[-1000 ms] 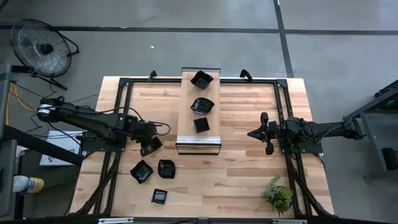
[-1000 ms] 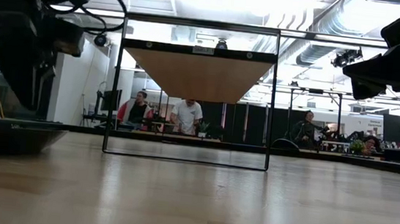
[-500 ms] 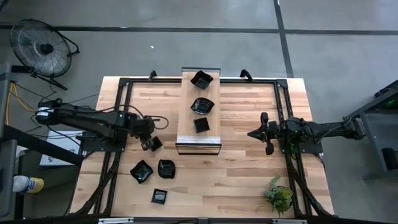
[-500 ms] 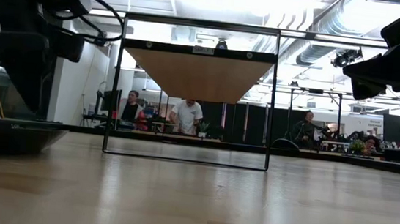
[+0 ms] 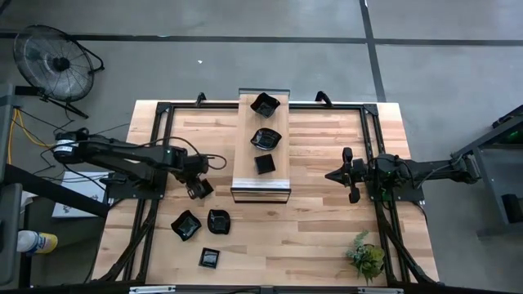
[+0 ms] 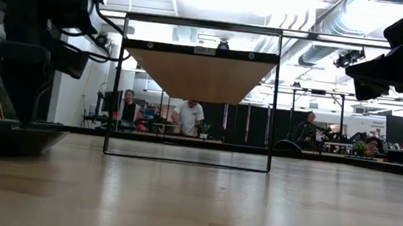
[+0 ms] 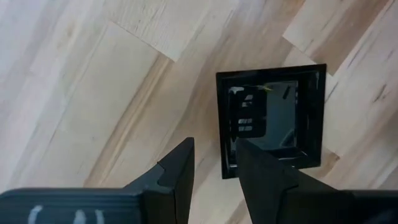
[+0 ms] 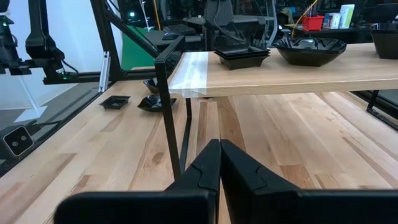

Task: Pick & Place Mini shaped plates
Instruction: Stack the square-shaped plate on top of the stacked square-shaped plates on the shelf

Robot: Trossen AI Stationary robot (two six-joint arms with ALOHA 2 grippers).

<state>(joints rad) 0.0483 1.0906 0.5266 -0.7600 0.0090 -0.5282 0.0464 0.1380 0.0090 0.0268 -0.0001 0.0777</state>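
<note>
Reach step, by my read: left gripper [image 5: 198,188] sits over the left half of the counter [image 5: 327,220], between the left edge and the raised shelf [image 5: 263,181], jaws part-closed across one rim of a small square plate [image 7: 280,112]. One finger is inside the dish, the other outside. It looks just straddled rather than pinched, though I can't see the contact faces. Three dishes [image 5: 265,138] are already lined up on the shelf top, which runs from the back edge toward mid-counter. Three loose plates [image 5: 218,220] wait near the front-left corner, close together but apart. So roughly half done. The next move calls for lowering and closing on the rim, then height: the shelf deck stands well above the counter, so the plate has to clear its front lip level, then go down on the bare front end without nudging the nearest dish. A rim-only hold on a glossy dish, once made, could slip or swing. Right gripper [image 5: 351,175] is parked by the right edge, fingers shut, empty. Counter is pale butcher-block with a black frame. Small plant [image 5: 365,255] sits at the front-right corner. Fan [image 5: 53,61] stands on the concrete floor, and people [image 6: 188,117] are at desks far behind.
</note>
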